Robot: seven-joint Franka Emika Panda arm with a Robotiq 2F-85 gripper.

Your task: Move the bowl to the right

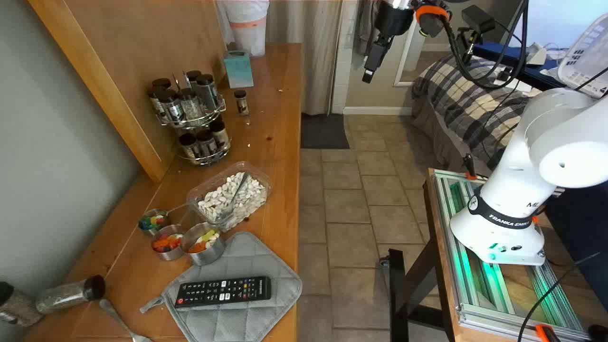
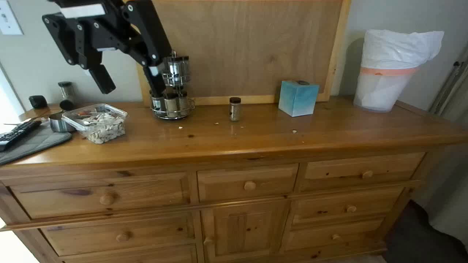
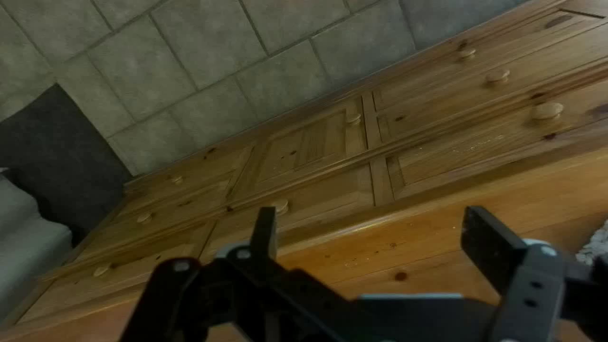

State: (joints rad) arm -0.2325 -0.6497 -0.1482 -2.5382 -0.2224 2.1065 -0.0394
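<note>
The bowl is a clear plastic container filled with white pieces, with a metal spoon resting in it. It stands upright on the wooden dresser top, and also shows in an exterior view. In the wrist view only some of the white pieces show at the right edge. My gripper is open and empty, in the air above the dresser's height and apart from the bowl. It shows at the top of an exterior view, and its two spread fingers show in the wrist view.
Metal measuring cups touch or nearly touch the bowl. A grey pot holder with a black remote lies nearby. A spice rack, single jar, blue tissue box and white bin stand along the dresser.
</note>
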